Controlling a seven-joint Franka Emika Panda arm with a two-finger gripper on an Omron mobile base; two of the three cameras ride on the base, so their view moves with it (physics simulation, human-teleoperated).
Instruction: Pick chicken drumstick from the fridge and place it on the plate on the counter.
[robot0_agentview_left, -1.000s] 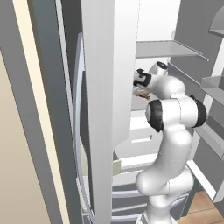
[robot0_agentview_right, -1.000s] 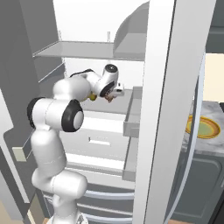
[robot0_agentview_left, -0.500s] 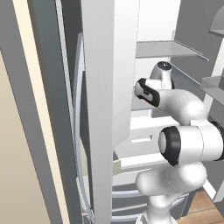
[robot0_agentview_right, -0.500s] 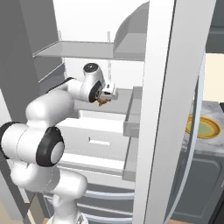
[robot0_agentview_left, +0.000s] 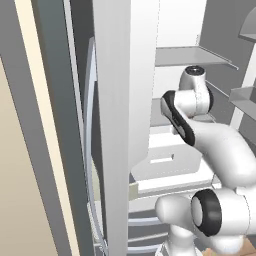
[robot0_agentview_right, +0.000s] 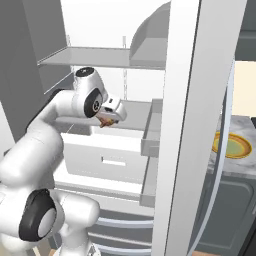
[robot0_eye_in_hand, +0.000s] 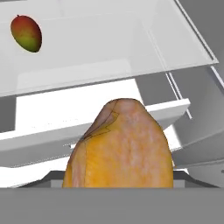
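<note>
From the left base view, the arm reaches into the open fridge (robot0_agentview_left: 150, 75), its wrist bent in front of the grey shelf. The fridge's own white door edge cuts across the near side, and the arm's bulk covers whatever the hand carries, so the pincer cannot be made out from here.

From the right base view, the pincer (robot0_agentview_right: 111, 117) sits inside the fridge just above the white drawer, with a brown-orange bit of the chicken drumstick (robot0_agentview_right: 105, 121) showing under it. The plate (robot0_agentview_right: 233, 146) lies well to the right of the fridge on the marble worktop (robot0_agentview_right: 246, 129), partly cut off by the fridge door's curved rail. I judge the drumstick is carried low and clear of the drawer so it can be drawn out toward that plate.

In the hand view, the drumstick (robot0_eye_in_hand: 119, 146) sits right up against the camera, so close that it fills the gap between the fingers. The pincer looks closed on it, though the contact itself is hidden. Beyond, on a fridge shelf, lies a red-green mango (robot0_eye_in_hand: 26, 33).
</note>
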